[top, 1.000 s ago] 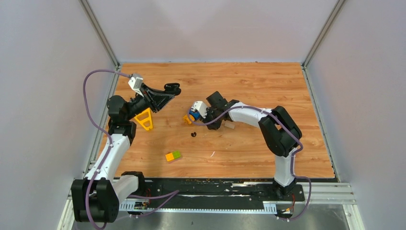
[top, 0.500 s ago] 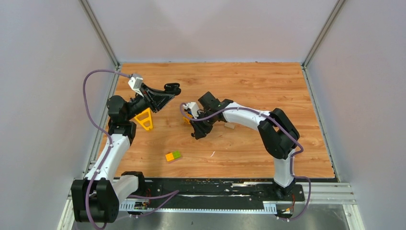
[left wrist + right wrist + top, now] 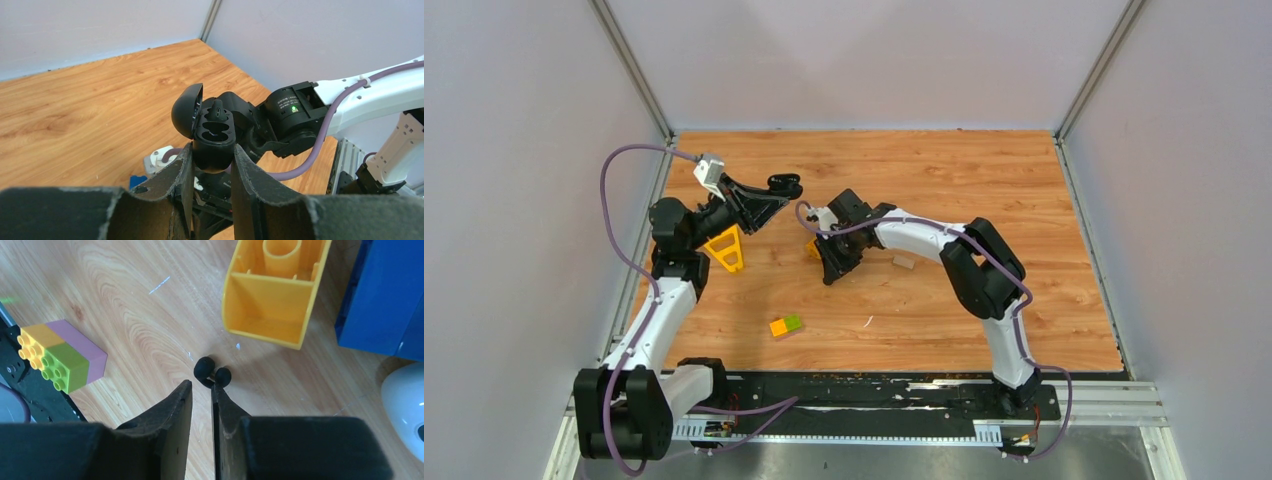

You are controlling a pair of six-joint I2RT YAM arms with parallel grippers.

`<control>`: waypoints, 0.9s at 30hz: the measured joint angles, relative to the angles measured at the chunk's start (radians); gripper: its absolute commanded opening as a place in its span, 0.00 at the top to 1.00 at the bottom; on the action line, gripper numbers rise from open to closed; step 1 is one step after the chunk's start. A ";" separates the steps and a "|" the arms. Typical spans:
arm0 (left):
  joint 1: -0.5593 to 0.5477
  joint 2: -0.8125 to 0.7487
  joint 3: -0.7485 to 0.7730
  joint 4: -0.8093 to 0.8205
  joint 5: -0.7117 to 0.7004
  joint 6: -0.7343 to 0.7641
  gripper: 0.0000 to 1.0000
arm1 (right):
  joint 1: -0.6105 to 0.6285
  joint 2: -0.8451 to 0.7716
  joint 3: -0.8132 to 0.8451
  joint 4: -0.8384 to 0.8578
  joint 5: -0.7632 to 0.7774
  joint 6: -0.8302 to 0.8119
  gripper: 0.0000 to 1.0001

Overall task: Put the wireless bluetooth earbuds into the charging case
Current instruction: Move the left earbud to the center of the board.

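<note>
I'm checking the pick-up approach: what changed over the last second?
The right gripper swung from beside the blue block toward the near-left and came up to the black earbuds, staying low. They now lie just past its nearly closed fingertips, and no grip is visible. The left gripper kept the open charging case raised. The yellow-green block stayed put.

Table (image 3: 984, 180) of smooth wood-grain board with a light sheen. Case (image 3: 212, 150) in black plastic, satin, softly reflective on its lid. Two black earbuds (image 3: 212, 374) look matt and rubbery. Yellow block (image 3: 272, 295) and blue block (image 3: 385, 295) are smooth, glossy plastic. Fingers (image 3: 170, 430) are matt black, rough-edged.
</note>
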 measured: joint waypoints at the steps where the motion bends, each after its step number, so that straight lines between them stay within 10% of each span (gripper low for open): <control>1: 0.000 0.002 0.000 0.000 0.000 0.000 1.00 | 0.000 0.006 0.006 -0.002 0.002 0.007 0.80; 27: 0.000 0.022 0.000 0.001 -0.001 -0.005 1.00 | 0.013 0.050 0.090 -0.023 0.184 -0.010 0.59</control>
